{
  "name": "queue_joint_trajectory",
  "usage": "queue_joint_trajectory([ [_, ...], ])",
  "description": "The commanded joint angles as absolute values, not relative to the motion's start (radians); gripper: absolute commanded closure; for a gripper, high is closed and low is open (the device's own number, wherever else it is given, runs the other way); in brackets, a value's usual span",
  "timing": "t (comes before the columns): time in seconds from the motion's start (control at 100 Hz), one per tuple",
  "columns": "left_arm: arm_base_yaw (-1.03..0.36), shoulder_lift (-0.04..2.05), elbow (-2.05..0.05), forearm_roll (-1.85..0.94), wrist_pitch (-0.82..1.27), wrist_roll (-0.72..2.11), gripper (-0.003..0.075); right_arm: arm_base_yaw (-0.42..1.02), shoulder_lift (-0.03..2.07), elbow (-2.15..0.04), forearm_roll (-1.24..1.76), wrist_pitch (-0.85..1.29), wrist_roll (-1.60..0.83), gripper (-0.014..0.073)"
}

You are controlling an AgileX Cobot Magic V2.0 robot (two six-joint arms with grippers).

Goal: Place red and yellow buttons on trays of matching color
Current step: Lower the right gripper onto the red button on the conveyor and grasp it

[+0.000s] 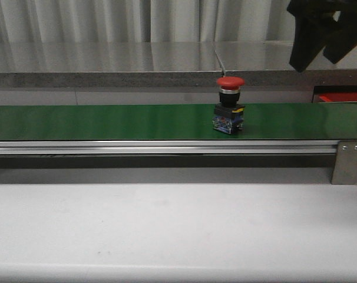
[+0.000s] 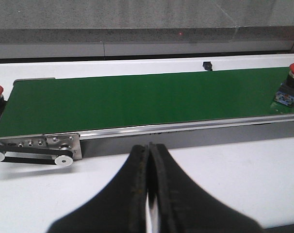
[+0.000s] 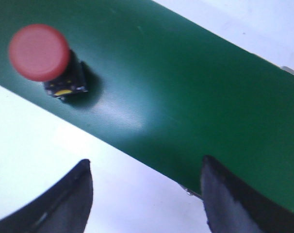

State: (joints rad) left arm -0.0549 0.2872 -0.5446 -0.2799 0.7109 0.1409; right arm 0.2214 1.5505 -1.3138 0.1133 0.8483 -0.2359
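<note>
1. The red mushroom-head button [image 1: 230, 105] stands upright on the green conveyor belt [image 1: 108, 121].
2. A red tray [image 1: 342, 98] sits past the belt's right end; what it holds is hidden.
3. The right gripper [image 3: 146, 194] hangs above, fingers spread apart.
4. The left gripper [image 2: 150, 194] is pressed together, holding nothing.

Red-capped button [image 1: 230, 105] with black, blue and yellow base on plain green belt [image 1: 108, 121]; black fingers [image 3: 74, 194].
</note>
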Motion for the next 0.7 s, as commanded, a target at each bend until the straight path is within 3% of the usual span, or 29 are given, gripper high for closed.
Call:
queue_joint_trajectory([
  [0.0, -0.062, 0.296, -0.572, -0.3, 0.636, 0.132, 0.0741, 0.244, 1.551, -1.404, 0.111, 0.894, -0.265, 0.0111],
  [0.3, -0.062, 0.296, -0.572, -0.3, 0.636, 0.132, 0.0741, 0.306, 1.705, -1.542, 0.144, 1.067, -0.364, 0.0111],
  [0.69, -0.062, 0.296, -0.572, -0.3, 0.636, 0.132, 0.0741, 0.311, 1.793, -1.551, 0.149, 0.87, -0.363, 0.0123],
])
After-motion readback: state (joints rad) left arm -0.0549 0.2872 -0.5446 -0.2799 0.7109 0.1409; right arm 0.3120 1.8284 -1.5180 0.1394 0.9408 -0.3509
